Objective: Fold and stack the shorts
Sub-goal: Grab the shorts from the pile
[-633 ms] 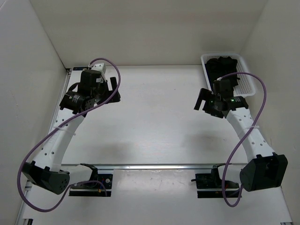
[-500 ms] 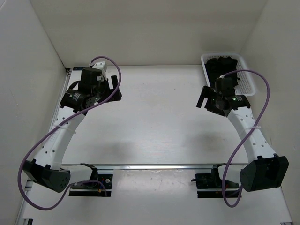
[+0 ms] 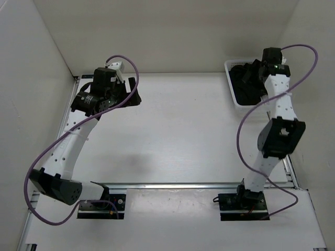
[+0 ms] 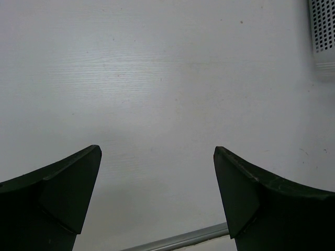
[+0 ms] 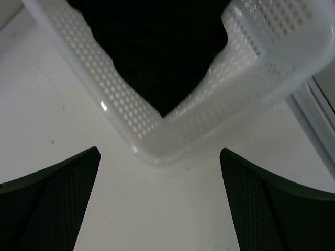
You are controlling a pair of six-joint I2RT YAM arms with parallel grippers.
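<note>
The black shorts (image 3: 244,83) lie bunched inside a white perforated basket (image 3: 231,78) at the back right of the table. In the right wrist view the shorts (image 5: 157,52) show as dark fabric behind the basket's near corner (image 5: 157,138). My right gripper (image 3: 257,70) hangs raised over the basket. It is open (image 5: 159,150) and holds nothing. At the back left, my left gripper (image 3: 133,97) hovers over bare table, also open (image 4: 157,148) and holding nothing.
White walls close in the table on the left, back and right. A metal rail (image 3: 172,185) runs along the near edge by the arm bases. An edge of the basket (image 4: 322,31) shows at the top right of the left wrist view.
The right arm has lifted and swung back from just in front of the basket to above it. The left gripper has shifted slightly to the right and back. Both grippers stay open.
</note>
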